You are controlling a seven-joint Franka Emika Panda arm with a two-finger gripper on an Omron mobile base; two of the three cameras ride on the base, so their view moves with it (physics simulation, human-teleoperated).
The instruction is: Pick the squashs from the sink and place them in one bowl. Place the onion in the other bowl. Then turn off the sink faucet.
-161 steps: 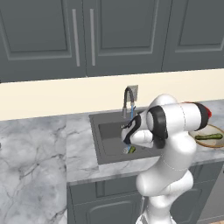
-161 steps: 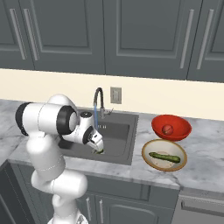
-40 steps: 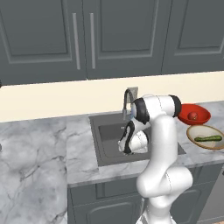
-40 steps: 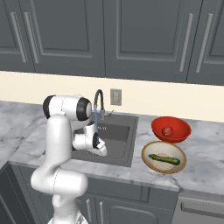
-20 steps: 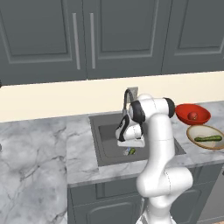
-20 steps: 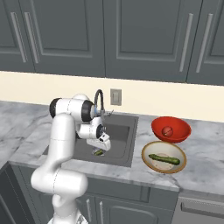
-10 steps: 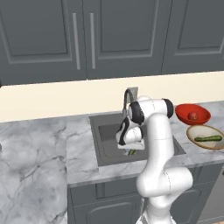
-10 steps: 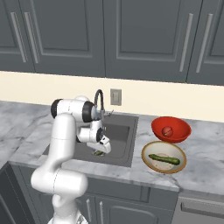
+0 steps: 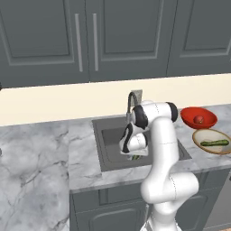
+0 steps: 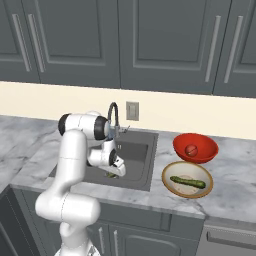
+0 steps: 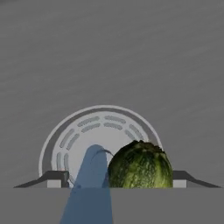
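Note:
My gripper [image 11: 118,180] reaches down into the sink [image 9: 108,135], open, its fingertips [image 11: 56,178] on either side of a dark green squash [image 11: 140,166] lying by the round drain. The left fingertip stands clear of the squash. From the base cameras, the hand [image 9: 134,152] [image 10: 114,171] hides most of that squash [image 9: 135,157]. Another squash [image 10: 187,181] lies in the beige bowl [image 10: 182,191] on the counter to the right. The onion [image 10: 190,149] rests in the red bowl [image 10: 200,156] behind it. The faucet [image 10: 114,112] runs, and its blue stream [image 11: 89,183] falls onto the drain.
The marble counter [image 9: 40,153] stretches left of the sink. Grey cabinet doors [image 9: 85,40] hang above the beige back wall. The faucet's arch [image 9: 131,100] stands just behind my arm. Both bowls [image 9: 212,142] sit close together near the counter's right end.
My hand has dipped slightly lower into the sink, down to the squash by the drain. The bowls and what lies in them have not moved.

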